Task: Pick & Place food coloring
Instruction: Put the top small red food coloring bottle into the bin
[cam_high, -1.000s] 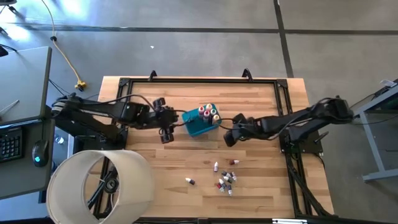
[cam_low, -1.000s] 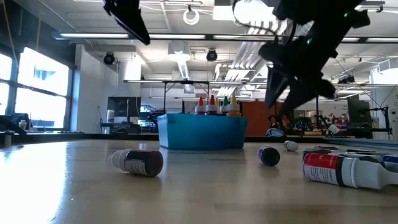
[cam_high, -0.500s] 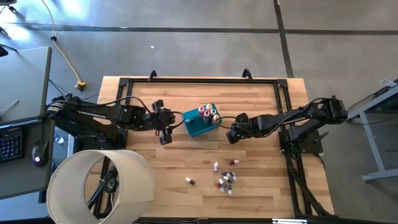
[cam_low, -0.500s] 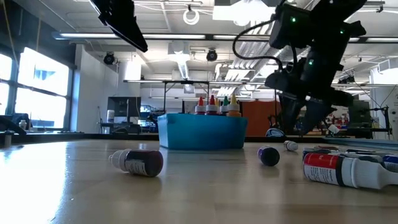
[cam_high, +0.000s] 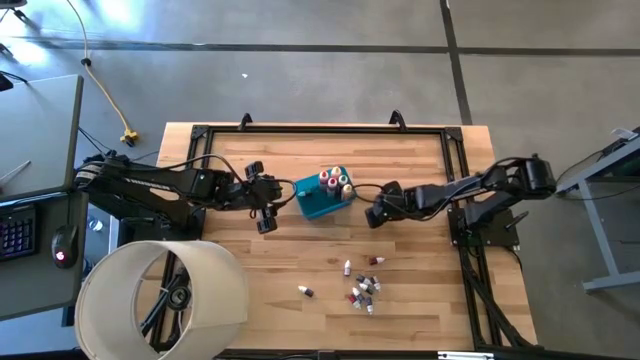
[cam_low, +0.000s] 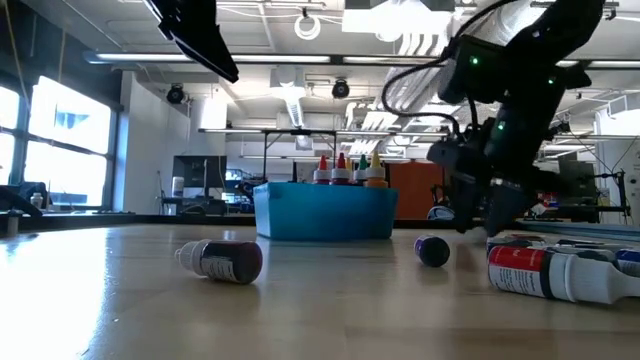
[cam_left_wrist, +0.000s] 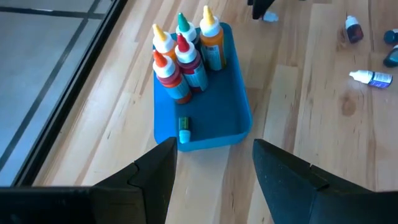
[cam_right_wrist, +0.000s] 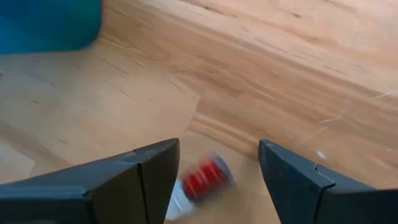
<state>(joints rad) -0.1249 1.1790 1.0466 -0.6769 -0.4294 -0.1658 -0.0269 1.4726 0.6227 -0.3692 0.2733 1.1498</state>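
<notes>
- From my remote station I find the blue plastic tub (cam_high: 321, 199) near the middle of the wooden slatted table (cam_high: 420, 290). Five upright squeeze bottles (cam_left_wrist: 185, 57) with pale caps stand clustered at one end of it, and one small green-banded vial (cam_left_wrist: 184, 132) lies flat on the tub floor.
- The left gripper (cam_high: 266, 206) hangs above the table just beside the tub's left side. Its fingers (cam_left_wrist: 151, 169) stand apart with nothing between them; the tub shows past their tips.
- The right gripper (cam_high: 374, 213) sits low, just right of the tub. Its fingers (cam_right_wrist: 147, 168) are spread, and a small red-labelled vial (cam_right_wrist: 199, 179) lies on the wood between them, blurred. I cannot confirm contact, so I record no grip.
- A loose scatter of small vials (cam_high: 362, 287) lies on the table nearer the front edge, well apart from the tub.
- In the low view, one dark-labelled vial (cam_low: 222, 260) lies on its side in the foreground, and a larger red-and-white bottle (cam_low: 550, 272) lies at the right.
</notes>
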